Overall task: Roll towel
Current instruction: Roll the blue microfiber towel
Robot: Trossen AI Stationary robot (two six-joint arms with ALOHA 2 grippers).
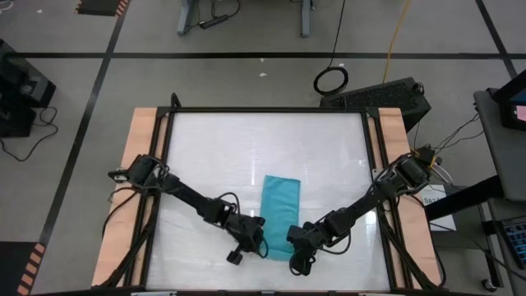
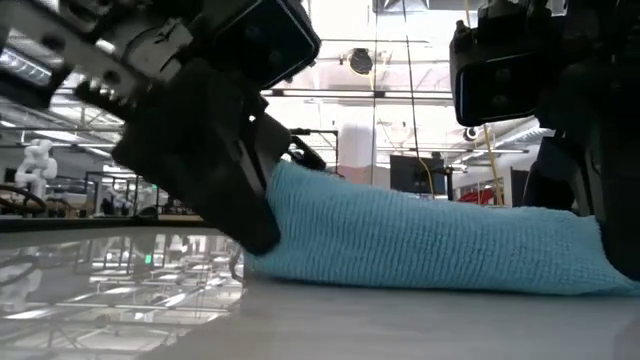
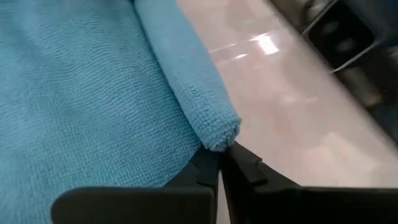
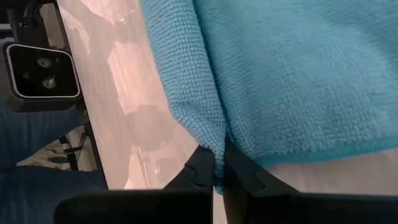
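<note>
The turquoise towel (image 1: 280, 212) lies lengthwise on the white table top (image 1: 214, 156), its far part flat on the table. Both grippers are at its near end. My left gripper (image 1: 257, 238) is shut on the near-left corner, and my right gripper (image 1: 293, 242) is shut on the near-right corner. In the low view the towel's near end (image 2: 420, 235) stands up as a thick band between the two grippers, higher on the left gripper's side (image 2: 290, 180). My left gripper pinches the towel's near-left corner (image 3: 221, 135) between its two fingers, where the edge is turned over into a thick fold of several layers. The fingers come slanting down from the table's near left. That corner is raised off the table. My right gripper pinches the towel's near-right corner (image 4: 216, 148) between its two fingers, at a fold of the edge. The fingers come slanting down from the table's near right. That corner sits low, close to the table (image 2: 585, 265).
The table top has a dark raised frame (image 1: 368, 164) and wooden side strips (image 1: 140, 164). There is bare table to the left, right and far side of the towel. A small camera box (image 4: 43, 71) stands at the table's near edge.
</note>
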